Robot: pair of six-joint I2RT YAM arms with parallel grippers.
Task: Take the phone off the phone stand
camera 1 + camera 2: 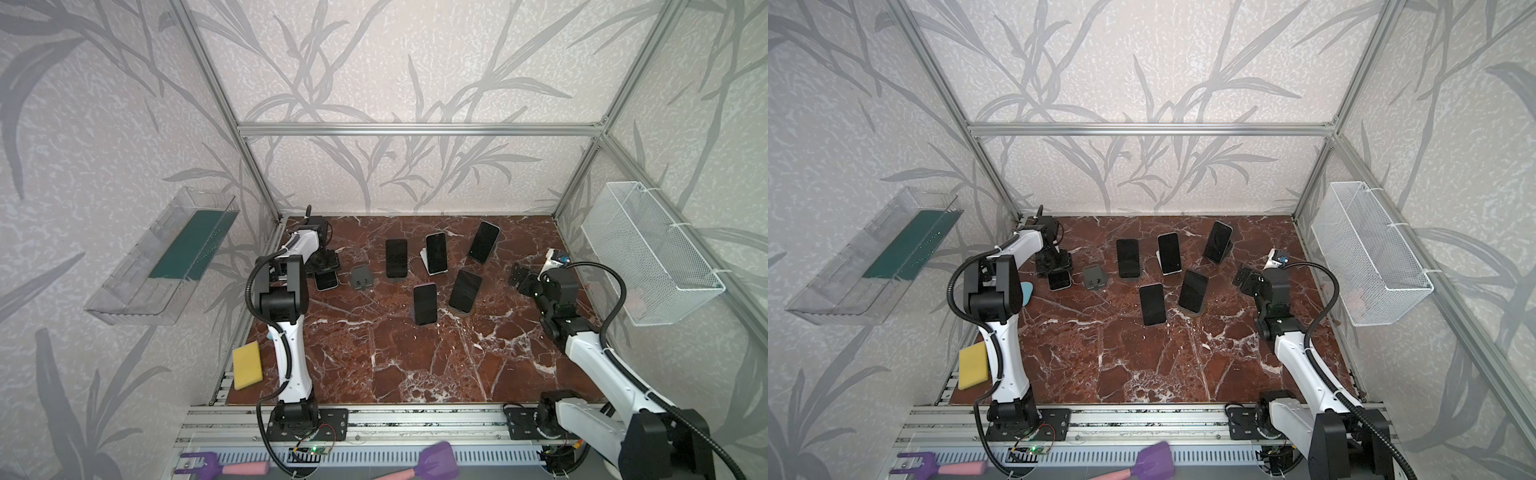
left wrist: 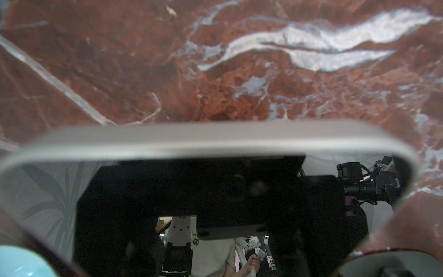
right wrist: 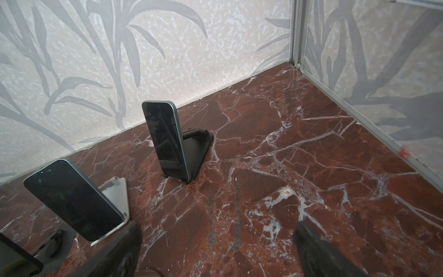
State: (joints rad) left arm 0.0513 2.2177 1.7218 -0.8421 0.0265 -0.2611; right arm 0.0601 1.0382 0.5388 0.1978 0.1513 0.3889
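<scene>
A dark-screened phone (image 1: 326,281) (image 1: 1059,279) sits at the far left of the red marble table, with my left gripper (image 1: 322,262) (image 1: 1054,262) shut on its far end. Its silver edge (image 2: 215,136) and mirror-like screen fill the left wrist view; the fingers themselves are hidden there. Just right of it stands an empty grey phone stand (image 1: 360,277) (image 1: 1094,277). My right gripper (image 1: 519,276) (image 3: 215,249) hovers open at the right, with nothing between its fingers (image 3: 119,251).
Several other phones lean on stands mid-table, such as one on a white stand (image 1: 436,252) (image 3: 72,201) and one on a black stand (image 1: 483,241) (image 3: 165,141). A yellow sponge (image 1: 247,365) lies left; a white mesh basket (image 1: 648,253) hangs on the right wall.
</scene>
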